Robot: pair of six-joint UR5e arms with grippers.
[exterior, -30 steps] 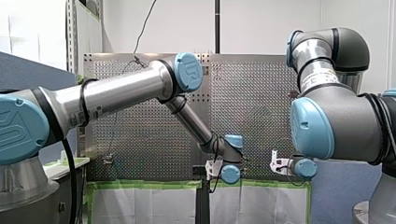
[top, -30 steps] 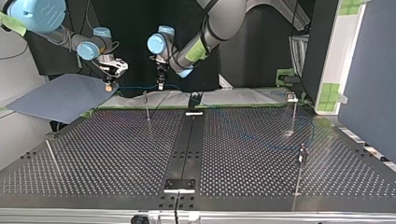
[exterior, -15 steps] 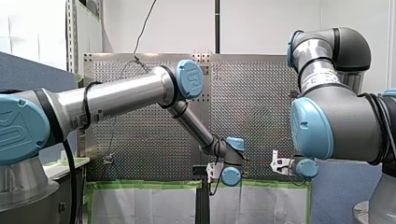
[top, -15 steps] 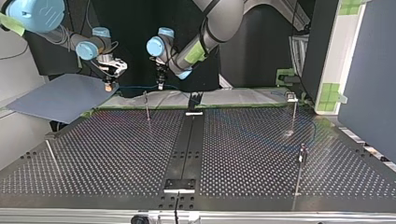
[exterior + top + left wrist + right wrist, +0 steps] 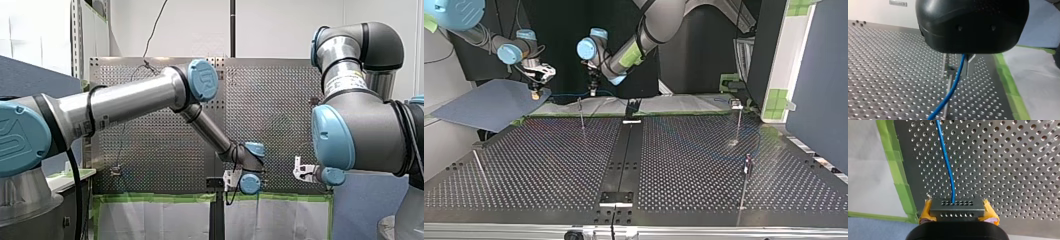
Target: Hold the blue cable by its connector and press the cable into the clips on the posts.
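Sliding my right gripper (image 5: 536, 94) and my left gripper (image 5: 593, 91) toward the top view's left since a second ago. Clamping the grey connector (image 5: 957, 208) between the right's yellow pads (image 5: 926, 212), with the blue cable (image 5: 948, 165) running straight ahead of them. Holding the left's metal fingers (image 5: 944, 63) parted, cable passing between, post (image 5: 948, 85) just ahead.

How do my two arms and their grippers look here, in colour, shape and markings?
Both arms are silver tubes with dark grey joints and round light-blue caps. My left arm carries a black cable along it and green tape on its forearm. My right arm bears a white label. My left gripper has a rounded black body; my right gripper has yellow pads.
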